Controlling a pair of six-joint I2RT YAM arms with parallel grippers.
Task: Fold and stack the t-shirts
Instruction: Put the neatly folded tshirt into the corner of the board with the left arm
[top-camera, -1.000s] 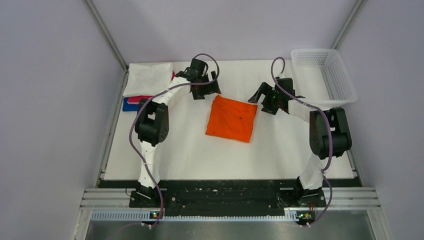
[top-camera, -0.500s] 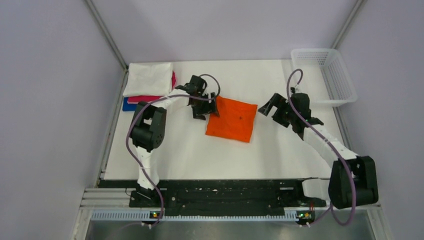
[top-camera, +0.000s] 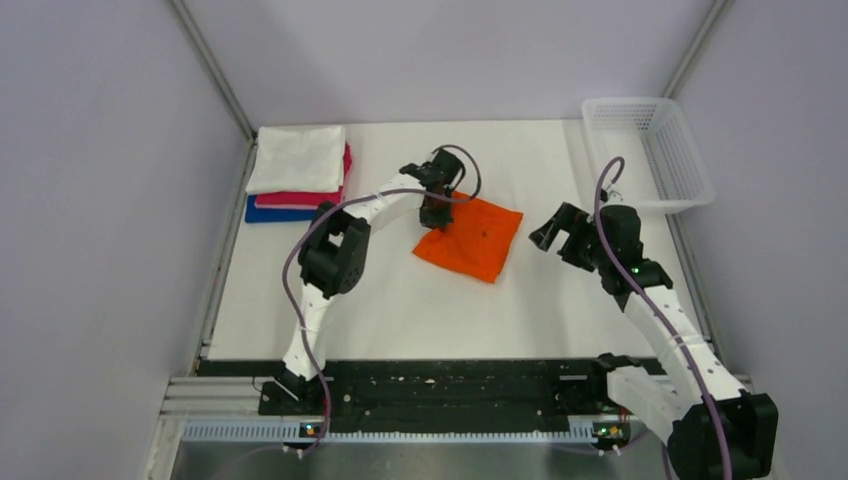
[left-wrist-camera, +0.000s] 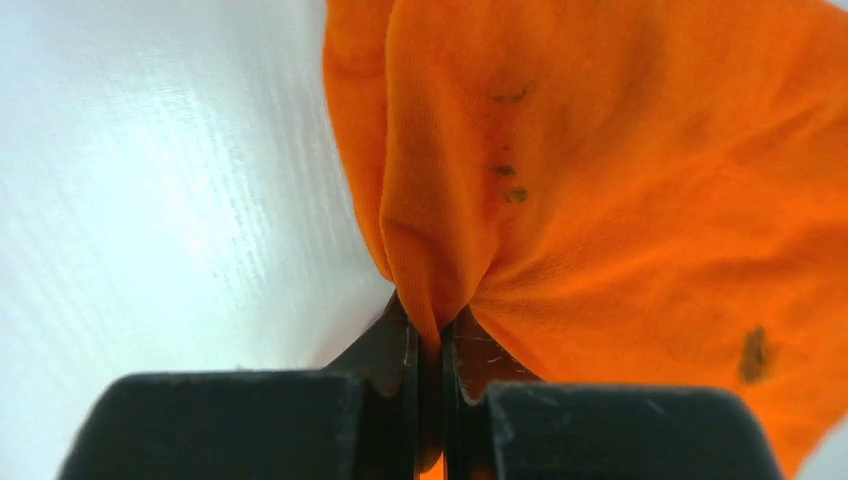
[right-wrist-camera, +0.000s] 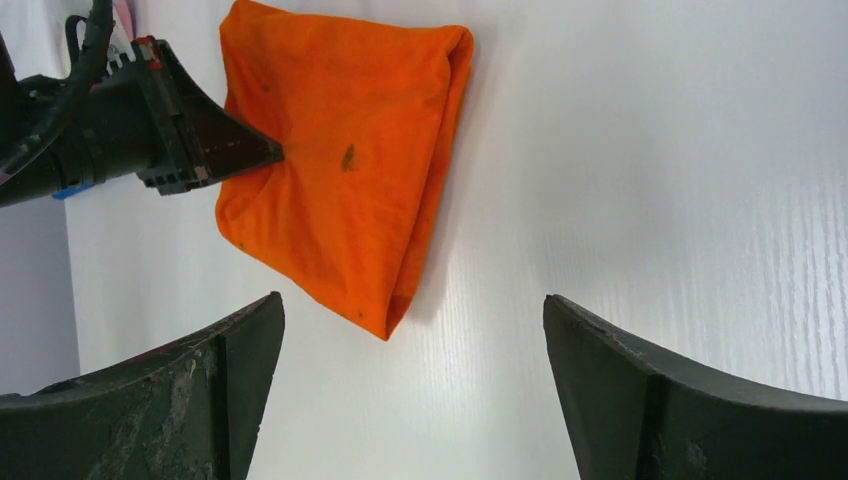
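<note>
A folded orange t-shirt (top-camera: 472, 238) lies mid-table, its left edge bunched upward. My left gripper (top-camera: 434, 215) is shut on that edge; in the left wrist view a pinch of orange t-shirt cloth (left-wrist-camera: 600, 200) rises from between its closed jaws at the left gripper (left-wrist-camera: 430, 335). The right gripper (top-camera: 556, 228) hovers open to the right of the shirt, apart from it. In the right wrist view the orange t-shirt (right-wrist-camera: 340, 170) lies ahead of the right gripper (right-wrist-camera: 412, 330), with the left gripper (right-wrist-camera: 262, 153) biting its side. Folded white (top-camera: 298, 158), pink-red (top-camera: 300, 199) and blue (top-camera: 275, 213) t-shirts are stacked at the back left.
A white mesh basket (top-camera: 650, 150) stands at the back right corner. The table's side rails run along the left and right edges, and the black base rail (top-camera: 440, 385) spans the near edge.
The left gripper moved nearer and down onto the orange shirt's left edge and shut on it, bunching the cloth. The right arm swung rightward and nearer, its gripper staying open.
</note>
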